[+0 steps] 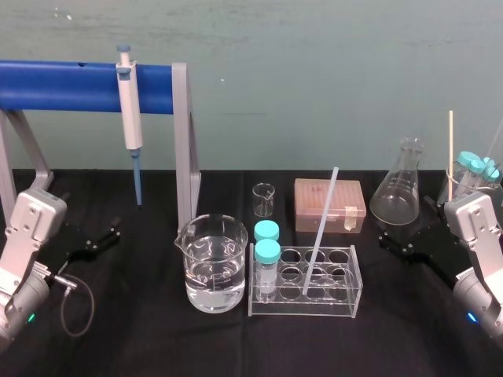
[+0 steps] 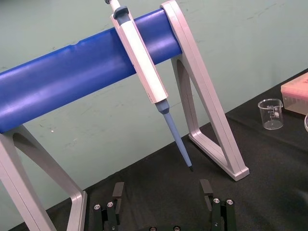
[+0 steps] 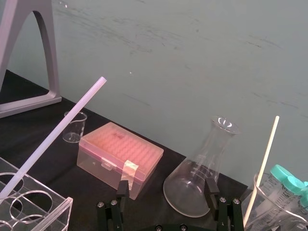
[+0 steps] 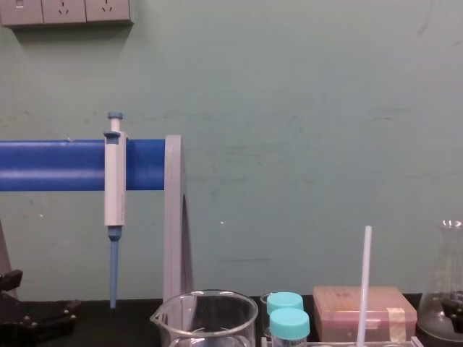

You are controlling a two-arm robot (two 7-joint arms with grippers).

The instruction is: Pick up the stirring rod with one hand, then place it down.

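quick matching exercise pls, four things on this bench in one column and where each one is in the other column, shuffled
Things:
1. stirring rod
2. pipette
3. large beaker
4. pink box

Places:
A. hanging on the blue bar
B. on the table behind the clear rack
C. leaning in the clear rack
D. left of the rack, holding clear liquid

Pairs: 1-C, 2-A, 3-D, 4-B

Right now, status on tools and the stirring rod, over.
Left tool open, idle far left. Right tool open, idle by the flask. Stirring rod leaning in the rack, untouched. Capped tubes share the rack, tip box just behind.
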